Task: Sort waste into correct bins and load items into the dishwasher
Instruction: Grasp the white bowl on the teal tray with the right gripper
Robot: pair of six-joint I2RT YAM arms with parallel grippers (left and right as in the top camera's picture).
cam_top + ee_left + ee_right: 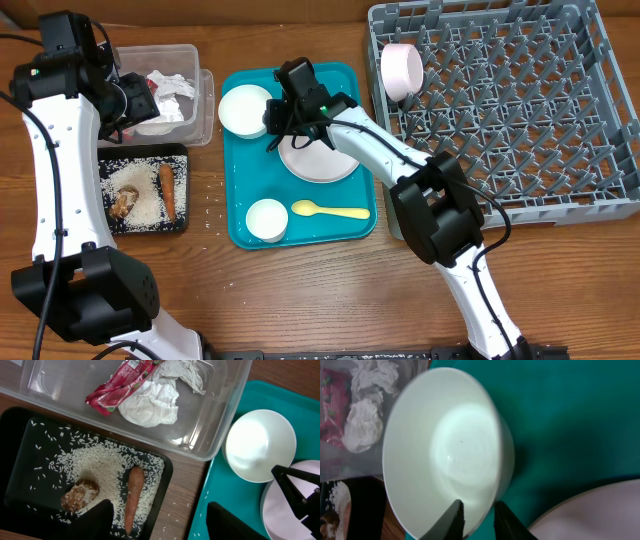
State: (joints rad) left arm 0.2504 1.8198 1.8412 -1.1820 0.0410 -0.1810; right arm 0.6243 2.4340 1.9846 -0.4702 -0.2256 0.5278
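Your left gripper (pixel 159 510) hangs with jaws apart and empty near the clear tub, while further right your right gripper (pixel 477 510) straddles the rim of the white bowl (pixel 445 450) on the teal tray (pixel 570 420), clamp unconfirmed; the bowl is likely light, rigid and slick, so pinch its rim wall squarely.

I count two white bowls (pixel 246 108): one at the right gripper (pixel 477 521), the other bowl (pixel 267 219) farther off. One pink plate (pixel 320 165), one pink bowl (pixel 403 70), one spoon (pixel 330 211). Ahead of the left gripper (pixel 160 527): one wrapper (pixel 117 387), two paper wads (pixel 150 405), one carrot stick (pixel 132 497), one brown lump (pixel 80 496). One tub (pixel 205 95), one black tray (pixel 20 470), one teal tray (pixel 240 160), one rack (pixel 600 150).
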